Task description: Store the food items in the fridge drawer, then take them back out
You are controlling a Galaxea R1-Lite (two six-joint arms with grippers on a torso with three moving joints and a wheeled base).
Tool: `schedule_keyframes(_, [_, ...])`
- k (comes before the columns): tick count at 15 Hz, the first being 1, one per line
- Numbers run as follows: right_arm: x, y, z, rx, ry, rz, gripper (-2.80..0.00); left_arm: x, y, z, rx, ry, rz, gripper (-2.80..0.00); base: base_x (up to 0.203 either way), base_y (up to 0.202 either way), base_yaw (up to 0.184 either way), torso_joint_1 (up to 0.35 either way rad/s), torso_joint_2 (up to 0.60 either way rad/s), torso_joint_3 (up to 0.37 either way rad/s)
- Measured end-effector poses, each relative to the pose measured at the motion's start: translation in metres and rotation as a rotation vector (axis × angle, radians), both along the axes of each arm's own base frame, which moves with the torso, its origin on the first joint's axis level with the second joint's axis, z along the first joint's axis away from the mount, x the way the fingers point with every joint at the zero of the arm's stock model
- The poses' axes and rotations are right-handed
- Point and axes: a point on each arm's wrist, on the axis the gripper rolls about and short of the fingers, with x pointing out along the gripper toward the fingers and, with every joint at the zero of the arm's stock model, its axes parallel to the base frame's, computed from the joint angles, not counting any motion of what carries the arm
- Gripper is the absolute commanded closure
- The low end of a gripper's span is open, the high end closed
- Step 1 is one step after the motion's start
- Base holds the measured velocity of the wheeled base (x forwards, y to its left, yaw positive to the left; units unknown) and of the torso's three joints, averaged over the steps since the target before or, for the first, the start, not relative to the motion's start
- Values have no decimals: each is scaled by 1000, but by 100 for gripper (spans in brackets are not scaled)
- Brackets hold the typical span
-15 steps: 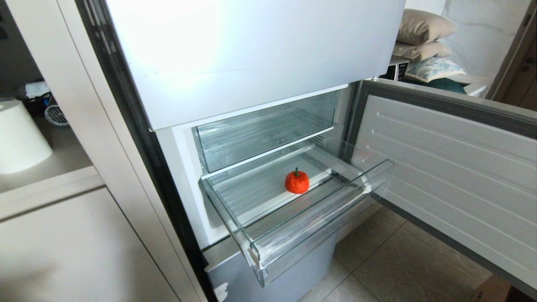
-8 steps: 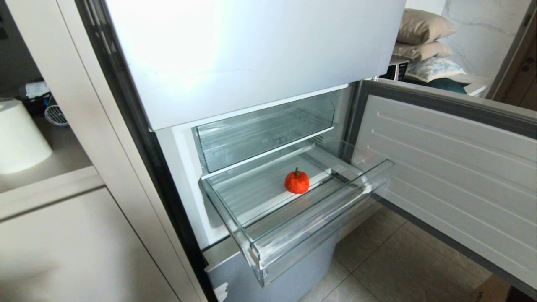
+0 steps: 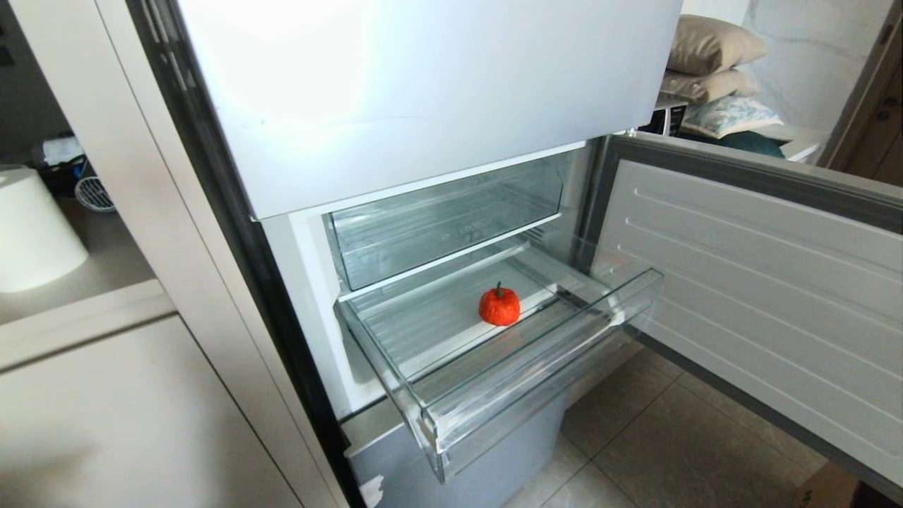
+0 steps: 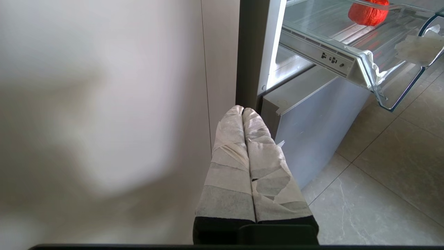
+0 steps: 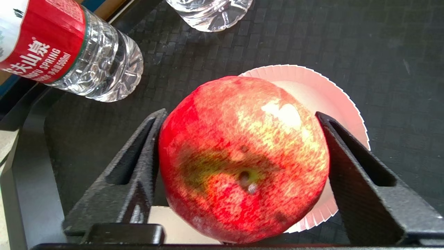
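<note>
A lumpy orange-red fruit (image 3: 499, 305) with a green stem lies in the pulled-out clear fridge drawer (image 3: 536, 374); the left wrist view also shows the fruit (image 4: 368, 14) and the drawer (image 4: 381, 66). No arm appears in the head view. In the right wrist view a red apple (image 5: 242, 159) rests over a pink paper plate (image 5: 333, 97). My right gripper (image 5: 241, 114) is open, its black fingers (image 5: 138, 163) close on either side of the apple. My left gripper (image 4: 242, 109) is shut and empty, parked low beside the cabinet.
The fridge door (image 3: 762, 282) stands open on the right. A closed clear bin (image 3: 451, 219) sits above the drawer. On the dark surface (image 5: 381, 41) by the plate, a red-labelled water bottle (image 5: 69, 52) lies beside another clear bottle (image 5: 208, 14).
</note>
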Motion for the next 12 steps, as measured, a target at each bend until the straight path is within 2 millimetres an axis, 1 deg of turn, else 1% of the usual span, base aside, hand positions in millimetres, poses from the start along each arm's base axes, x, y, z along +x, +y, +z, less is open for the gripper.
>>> schedule_keyframes(12, [-2,2,12,-26,-2,-3,-280,0,0,0,0,0,0,0,0,0,0,0,0,0])
